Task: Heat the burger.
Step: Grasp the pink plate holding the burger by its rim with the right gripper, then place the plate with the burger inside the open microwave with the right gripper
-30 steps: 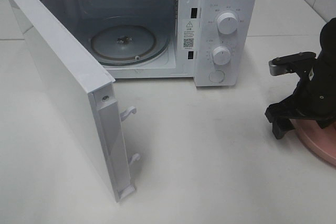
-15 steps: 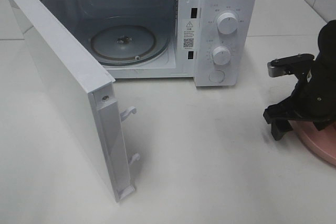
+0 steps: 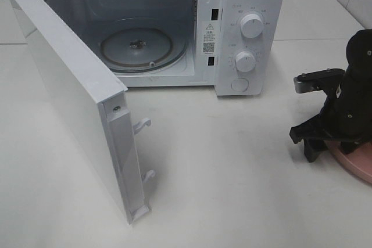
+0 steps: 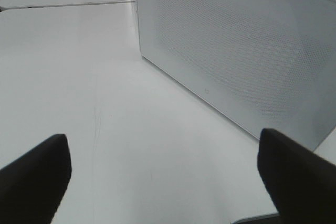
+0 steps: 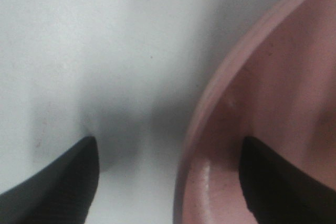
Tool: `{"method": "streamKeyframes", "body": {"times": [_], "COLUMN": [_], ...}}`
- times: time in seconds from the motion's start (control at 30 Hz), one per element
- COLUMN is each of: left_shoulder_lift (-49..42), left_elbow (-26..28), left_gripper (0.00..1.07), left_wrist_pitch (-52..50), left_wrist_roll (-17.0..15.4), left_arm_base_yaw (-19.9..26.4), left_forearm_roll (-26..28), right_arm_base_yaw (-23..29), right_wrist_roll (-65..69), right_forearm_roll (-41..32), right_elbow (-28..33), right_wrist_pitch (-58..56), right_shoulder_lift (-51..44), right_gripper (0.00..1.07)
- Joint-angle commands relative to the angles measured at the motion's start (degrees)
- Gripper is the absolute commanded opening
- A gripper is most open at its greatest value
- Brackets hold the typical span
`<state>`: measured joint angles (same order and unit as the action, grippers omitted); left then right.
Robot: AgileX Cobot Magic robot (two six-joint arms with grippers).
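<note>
The burger is hidden from every view. At the right edge of the exterior view lies a round pink plate [image 3: 356, 165], partly covered by my right arm. My right gripper [image 3: 311, 143] is low at the plate's left rim. The right wrist view shows the pink plate rim [image 5: 202, 129] running between the two black fingers of my right gripper [image 5: 168, 182], one over the white table and one over the plate's inside. The jaws stand apart and neither touches the rim. My left gripper [image 4: 163, 177] is open over bare table beside the microwave's open door.
The white microwave [image 3: 250, 4] stands at the back with its door [image 3: 70, 85] swung wide open toward the front left. Its glass turntable [image 3: 136, 47] has nothing on it. Two knobs and a button sit on its right panel.
My right arm has sunk a little lower at the plate's rim. The left gripper and the microwave have not moved.
</note>
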<state>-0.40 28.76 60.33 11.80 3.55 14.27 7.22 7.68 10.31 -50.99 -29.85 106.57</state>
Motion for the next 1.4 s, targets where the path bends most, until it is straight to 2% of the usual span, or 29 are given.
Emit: {"method": "streamKeyframes", "body": {"times": [0.03,0.07,0.1,0.13,0.17,0.2,0.23,0.73,0.97,1.4], "left_shoulder_lift": [-1.20,-1.20,-1.20,-1.20,-1.20,-1.20,-1.20,-1.20,-1.20,-1.20], "left_elbow": [-0.17,-0.17,-0.17,-0.17,-0.17,-0.17,-0.17,-0.17,-0.17,-0.17], "left_gripper": [0.88,0.88,0.88,0.88,0.88,0.88,0.88,0.88,0.88,0.88], "left_wrist_pitch": [-0.63,-0.63,-0.63,-0.63,-0.63,-0.63,-0.63,-0.63,-0.63,-0.63], "left_wrist_roll": [-0.06,-0.06,-0.06,-0.06,-0.06,-0.06,-0.06,-0.06,-0.06,-0.06], "left_arm_base_yaw": [0.11,0.11,0.11,0.11,0.11,0.11,0.11,0.11,0.11,0.11], "left_forearm_roll": [0.17,0.17,0.17,0.17,0.17,0.17,0.17,0.17,0.17,0.17], "right_arm_base_yaw": [-0.23,-0.23,-0.23,-0.23,-0.23,-0.23,-0.23,-0.06,1.60,5.21], "right_wrist_roll": [0.80,1.26,1.26,1.38,1.38,1.38,1.26,1.49,1.55,8.77], "right_forearm_roll": [0.00,0.00,0.00,0.00,0.06,0.06,0.06,0.06,0.80,8.59], "right_elbow": [0.57,0.57,0.57,0.57,0.57,0.57,0.57,0.57,0.57,0.57], "right_wrist_pitch": [-1.15,-1.43,-1.43,-1.60,-2.01,-2.01,-2.29,-3.90,-6.76,-12.55], "right_shoulder_lift": [0.92,0.92,0.92,0.92,0.92,0.92,0.92,-1.20,-3.38,-7.96], "right_gripper": [0.54,0.40,0.40,0.30,0.13,0.13,0.00,0.00,0.00,0.00]}}
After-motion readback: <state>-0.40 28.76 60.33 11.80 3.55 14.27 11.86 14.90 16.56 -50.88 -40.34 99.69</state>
